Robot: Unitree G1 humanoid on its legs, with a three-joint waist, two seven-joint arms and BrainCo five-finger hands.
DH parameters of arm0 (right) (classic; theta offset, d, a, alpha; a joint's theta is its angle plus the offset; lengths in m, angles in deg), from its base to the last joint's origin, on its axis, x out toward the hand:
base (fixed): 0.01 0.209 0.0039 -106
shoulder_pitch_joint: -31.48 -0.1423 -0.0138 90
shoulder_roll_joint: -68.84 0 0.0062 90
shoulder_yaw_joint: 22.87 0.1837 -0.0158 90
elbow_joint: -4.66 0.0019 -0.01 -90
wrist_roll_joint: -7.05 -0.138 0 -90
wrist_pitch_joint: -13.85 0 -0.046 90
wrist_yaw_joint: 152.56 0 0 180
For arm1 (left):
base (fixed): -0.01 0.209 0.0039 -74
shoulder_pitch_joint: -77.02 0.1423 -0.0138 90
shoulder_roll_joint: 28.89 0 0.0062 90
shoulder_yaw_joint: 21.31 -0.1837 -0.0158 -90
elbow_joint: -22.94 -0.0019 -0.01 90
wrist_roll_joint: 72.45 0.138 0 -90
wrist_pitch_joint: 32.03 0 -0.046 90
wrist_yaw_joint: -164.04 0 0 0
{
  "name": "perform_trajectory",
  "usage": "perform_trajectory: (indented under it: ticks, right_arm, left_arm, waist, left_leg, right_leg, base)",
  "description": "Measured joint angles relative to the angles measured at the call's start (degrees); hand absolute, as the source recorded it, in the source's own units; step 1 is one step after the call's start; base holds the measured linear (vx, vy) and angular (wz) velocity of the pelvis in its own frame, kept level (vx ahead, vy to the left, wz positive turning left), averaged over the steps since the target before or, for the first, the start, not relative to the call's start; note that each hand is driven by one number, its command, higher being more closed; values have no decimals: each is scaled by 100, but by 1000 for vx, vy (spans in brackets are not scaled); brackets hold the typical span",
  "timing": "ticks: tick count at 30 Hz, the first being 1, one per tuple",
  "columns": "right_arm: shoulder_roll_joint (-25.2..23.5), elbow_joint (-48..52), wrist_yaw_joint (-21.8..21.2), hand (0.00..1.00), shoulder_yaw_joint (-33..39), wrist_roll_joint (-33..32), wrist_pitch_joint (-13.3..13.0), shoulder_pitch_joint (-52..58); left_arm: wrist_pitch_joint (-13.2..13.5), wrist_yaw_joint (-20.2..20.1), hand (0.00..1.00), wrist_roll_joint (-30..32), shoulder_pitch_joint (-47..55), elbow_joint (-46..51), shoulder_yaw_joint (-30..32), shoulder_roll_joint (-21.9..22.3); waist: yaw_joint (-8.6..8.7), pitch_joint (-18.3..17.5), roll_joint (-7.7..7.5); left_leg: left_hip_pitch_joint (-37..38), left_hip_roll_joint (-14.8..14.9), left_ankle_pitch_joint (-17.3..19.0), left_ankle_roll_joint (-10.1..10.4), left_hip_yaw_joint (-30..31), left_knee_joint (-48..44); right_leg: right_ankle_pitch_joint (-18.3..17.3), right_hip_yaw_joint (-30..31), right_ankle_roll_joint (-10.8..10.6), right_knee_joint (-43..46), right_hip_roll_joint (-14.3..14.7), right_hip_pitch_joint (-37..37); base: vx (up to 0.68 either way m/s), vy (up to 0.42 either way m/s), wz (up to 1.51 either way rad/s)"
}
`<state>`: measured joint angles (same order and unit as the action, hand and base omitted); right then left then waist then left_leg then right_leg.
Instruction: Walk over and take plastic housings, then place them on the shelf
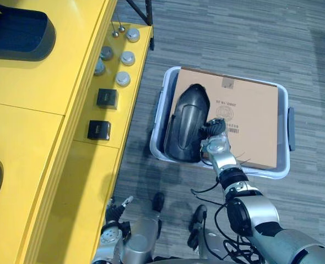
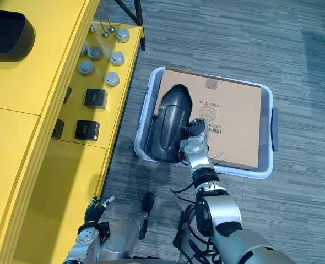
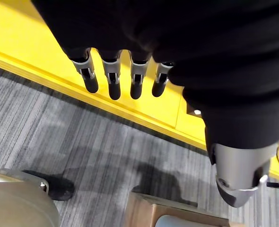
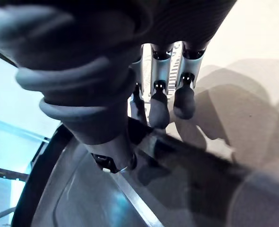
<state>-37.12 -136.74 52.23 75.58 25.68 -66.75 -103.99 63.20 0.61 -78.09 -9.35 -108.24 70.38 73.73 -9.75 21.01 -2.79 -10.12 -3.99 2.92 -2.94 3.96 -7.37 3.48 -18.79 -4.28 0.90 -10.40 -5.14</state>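
Black plastic: a housing (image 1: 187,118) lies in a pale bin (image 2: 266,132) on the carpet (image 1: 234,38), beside a sheet of cardboard (image 1: 245,121) that covers the rest of the bin. The right hand (image 1: 215,144) meets its near end; the right wrist view shows the fingers (image 4: 159,111) and thumb still open across its edge. The yellow shelf (image 1: 36,110) stands left, carrying another housing (image 1: 19,33), round caps (image 1: 123,78) and black boxes (image 1: 106,98). The left hand (image 2: 91,217) hangs low, fingers straight and apart.

My silver-grey arms (image 1: 260,217) at bottom edge, right hand (image 1: 214,141) silver with dark tips near centre, left hand (image 1: 112,219) lower left, black ribbed cover (image 3: 187,33), dark-tipped fingers (image 3: 114,85).
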Motion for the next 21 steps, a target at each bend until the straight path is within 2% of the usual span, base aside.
perform_trajectory:
  ticks: [6,15,17,21]
  right_arm:
    - [26,185,7,100,19,0,-6,178]
    - [27,1767,142,100,136,-2,-9,1145]
    - [28,2303,188,100,124,-1,-17,1341]
    - [24,3316,407,100,103,5,-185,1911]
  left_arm:
    - [-2,-27,0,1,12,-3,0,-11]
    - [-52,-36,0,12,45,65,-20,36]
    - [-66,-37,0,22,143,432,-166,37]
    - [-76,-29,0,29,403,1682,-370,115]
  waist:
    - [23,3,-9]
    - [184,-10,-22]
    - [269,-17,-33]
    - [278,-159,-63]
  left_leg:
    - [167,-3,-37,32,17,104]
    - [299,-15,-65,33,36,171]
    - [299,-11,-66,33,45,167]
    - [299,-12,-65,34,47,163]
  right_leg:
    - [102,-8,39,-156,21,183]
    - [141,-22,15,-257,17,343]
    - [140,-20,15,-260,21,349]
    - [136,-19,10,-313,29,379]
  base:
    - [0,0,0]
    - [-1,-1,1]
    - [-16,-1,1]
    - [-17,0,0]
